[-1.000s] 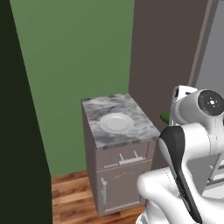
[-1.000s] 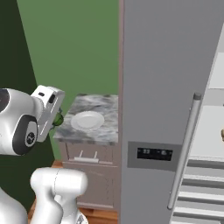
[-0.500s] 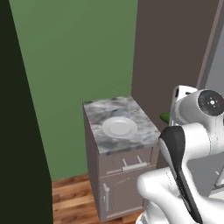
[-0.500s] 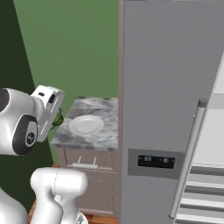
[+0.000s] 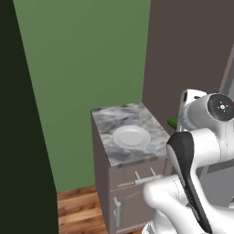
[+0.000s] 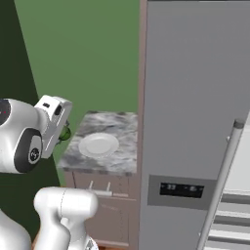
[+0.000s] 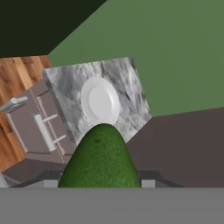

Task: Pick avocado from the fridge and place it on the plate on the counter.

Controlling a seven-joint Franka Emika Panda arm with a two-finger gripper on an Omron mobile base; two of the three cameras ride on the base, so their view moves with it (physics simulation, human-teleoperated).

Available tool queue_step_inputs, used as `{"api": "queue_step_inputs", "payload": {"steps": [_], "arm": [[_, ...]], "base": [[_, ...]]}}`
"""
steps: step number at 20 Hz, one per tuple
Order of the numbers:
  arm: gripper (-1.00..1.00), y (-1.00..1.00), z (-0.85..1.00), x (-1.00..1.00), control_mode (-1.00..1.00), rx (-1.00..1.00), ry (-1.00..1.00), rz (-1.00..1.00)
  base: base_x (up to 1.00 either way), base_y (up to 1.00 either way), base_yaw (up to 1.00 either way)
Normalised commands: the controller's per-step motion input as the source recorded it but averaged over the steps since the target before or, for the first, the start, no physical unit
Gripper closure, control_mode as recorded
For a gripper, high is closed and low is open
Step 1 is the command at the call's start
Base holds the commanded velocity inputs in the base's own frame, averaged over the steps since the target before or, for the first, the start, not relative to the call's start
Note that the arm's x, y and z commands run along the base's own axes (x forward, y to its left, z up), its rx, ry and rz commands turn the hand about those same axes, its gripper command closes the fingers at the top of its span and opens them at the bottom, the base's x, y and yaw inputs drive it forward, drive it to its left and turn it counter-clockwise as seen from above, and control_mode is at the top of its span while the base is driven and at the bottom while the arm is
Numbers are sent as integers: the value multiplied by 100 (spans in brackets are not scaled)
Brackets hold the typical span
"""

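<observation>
your gripper is clamped on the avocado, bottom centre of hand view | plate sits bare on counter, mid-frame | fridge fills right of right base view | fingertips hidden behind avocado

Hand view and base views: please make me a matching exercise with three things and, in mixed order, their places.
Things:
1. dark green bumpy avocado
2. round white plate
3. tall grey fridge

Places:
A. on the grey-white marbled counter
B. to the right of the counter
C. held in the gripper

Pairs: 1-C, 2-A, 3-B
</observation>
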Motion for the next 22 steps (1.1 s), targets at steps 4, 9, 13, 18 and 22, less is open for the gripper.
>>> {"api": "queue_step_inputs", "payload": {"steps": [4, 9, 13, 18, 22], "arm": [[100, 0, 0, 0, 100, 0, 0, 0], [100, 0, 0, 0, 100, 0, 0, 0], [100, 11, -1, 22, -100, 0, 0, 0], [100, 12, -13, 43, -100, 0, 4, 0], [100, 2, -27, 56, -100, 2, 11, 0]], "base": [[30, 32, 0], [24, 27, 0], [0, 0, 0], [0, 0, 0], [0, 0, 0]]}}
